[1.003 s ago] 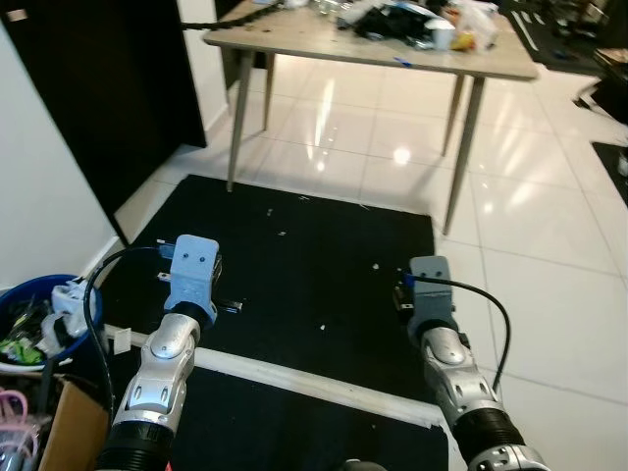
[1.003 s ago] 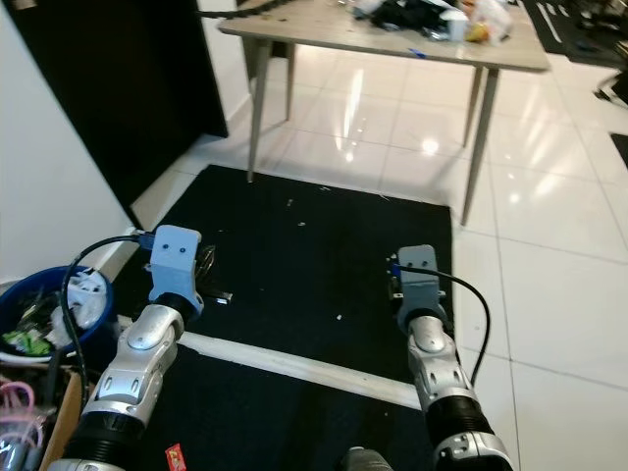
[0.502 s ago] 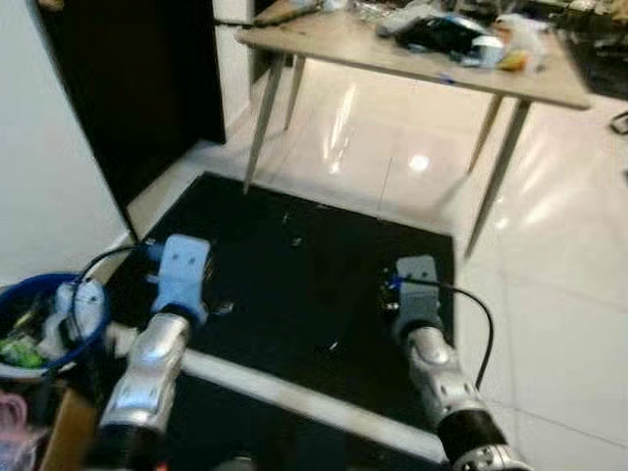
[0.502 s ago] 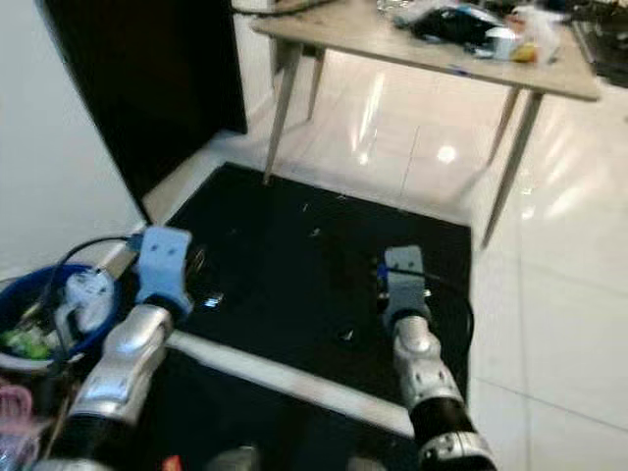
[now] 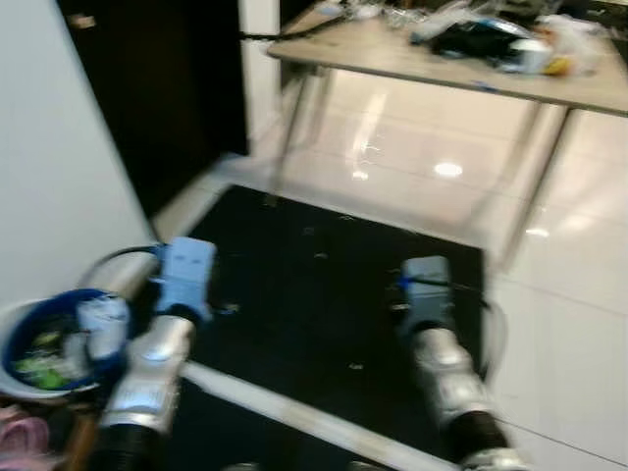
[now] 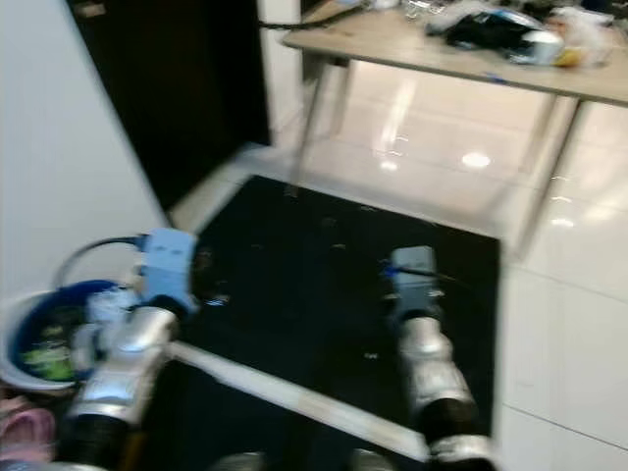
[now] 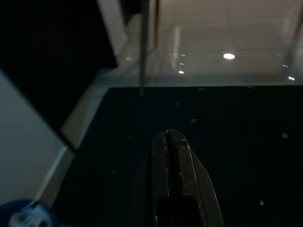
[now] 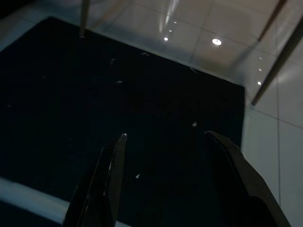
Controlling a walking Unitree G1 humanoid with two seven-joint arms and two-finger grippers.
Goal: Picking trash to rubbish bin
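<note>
Arms are reaching forward over the black mat (image 5: 324, 285). I am keeping my left gripper (image 7: 171, 142) clenched empty, my right gripper (image 8: 165, 142) spread wide.

no legible text anywhere

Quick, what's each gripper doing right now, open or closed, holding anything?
Left gripper: closed, fingers pressed together, holding nothing, over the black mat.
Right gripper: open, nothing between its fingers, over the same mat.
</note>
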